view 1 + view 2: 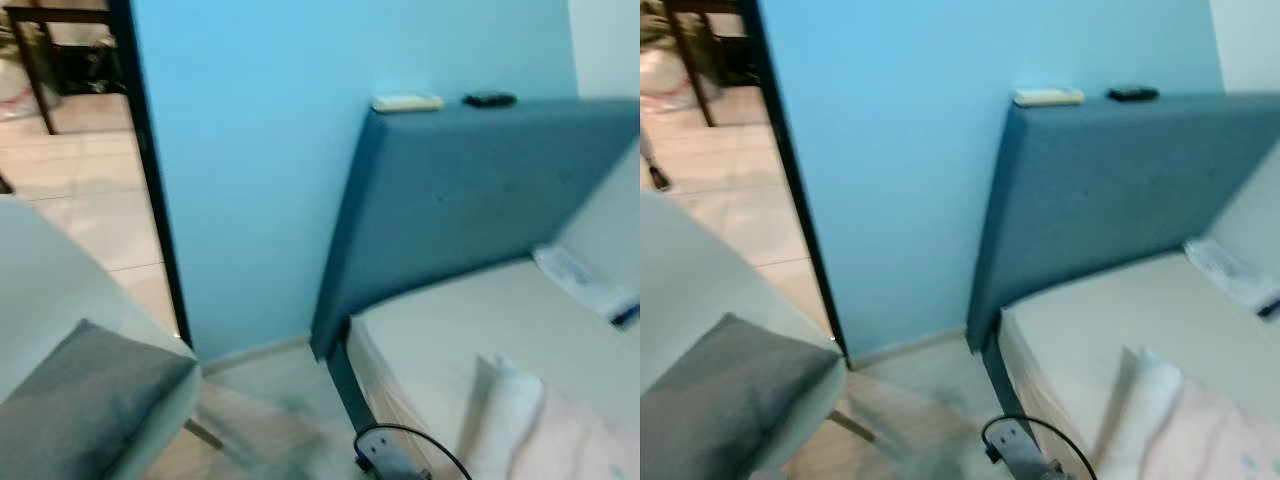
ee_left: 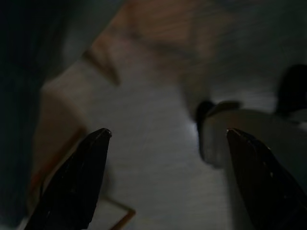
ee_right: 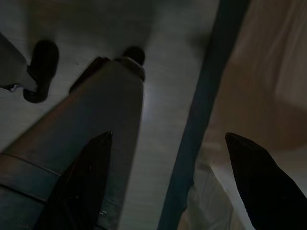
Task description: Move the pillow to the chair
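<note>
- The white chair [image 1: 60, 300] stands at the lower left, and a grey pillow [image 1: 85, 405] lies on its seat, touching the curved back.
- The pillow lies flat, and its long axis runs from the near left toward the far right corner, which points at the blue wall [image 1: 260, 170].
- The bed [image 1: 1110, 340] is at the right, with a dark blue headboard [image 1: 470, 200] against the wall.
- A white remote [image 1: 407, 102] and a small black object [image 1: 489, 98] lie apart on top of the headboard.
- On the mattress a pink blanket [image 1: 1210, 440] is bunched beside a white fold of cloth [image 1: 1145, 405].
- A black cable [image 1: 410, 445] loops on the robot's own arm, in front of the bed's side.
- The left hand [image 2: 168, 139] hangs over the grey floor [image 2: 148, 158], fingers spread wide and holding nothing.
- The right hand [image 3: 168, 141] hangs beside the bed frame [image 3: 201, 115], also released and empty.
- The head views are blurred.
</note>
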